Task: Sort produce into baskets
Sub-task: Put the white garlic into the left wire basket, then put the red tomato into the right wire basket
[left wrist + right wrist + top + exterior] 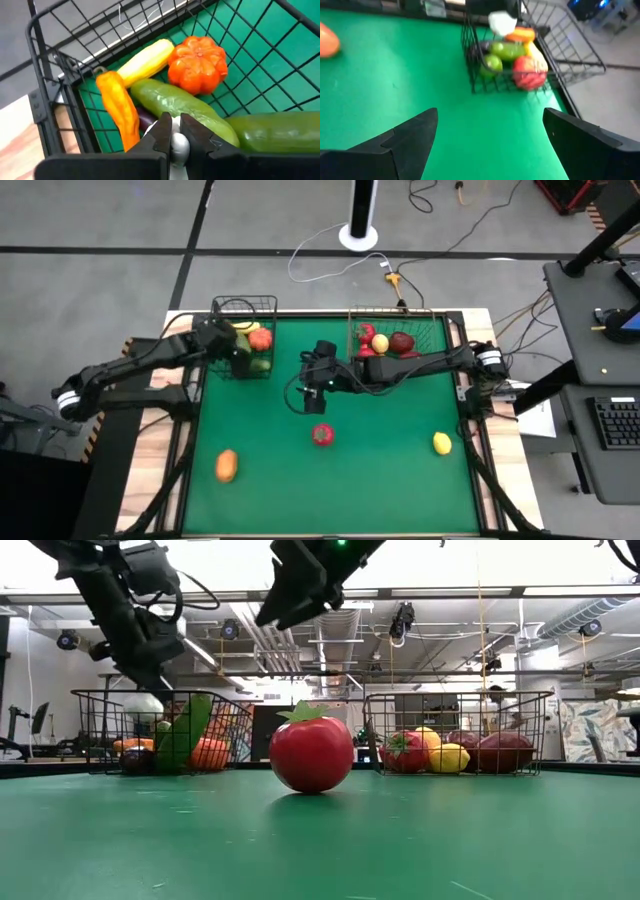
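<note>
My left gripper [240, 343] is over the narrow black wire basket [243, 305] at the far left, shut on a white garlic [179, 144]. The garlic also shows in the low view [143, 705] at the height of the basket's rim. In that basket lie an orange pumpkin [197, 62], a yellow vegetable [145, 62], an orange pepper [120, 107] and green cucumbers [185, 107]. My right gripper [308, 378] is open and empty [487, 135], raised above the table's middle, a little beyond a red tomato [322, 434] standing on the green mat. My left gripper pinches the white garlic [179, 144] between its two fingers [160, 132], coming from above and slanting down into the basket. The garlic hangs at the fingertips over the cucumbers. I cannot tell whether it touches them.
The wider brownish wire basket [430, 320] at the far right holds red fruits and a yellow one [448, 756]. An orange piece [227, 465] lies near left and a yellow lemon [442, 443] near right on the mat. The mat between them holds the red tomato.
</note>
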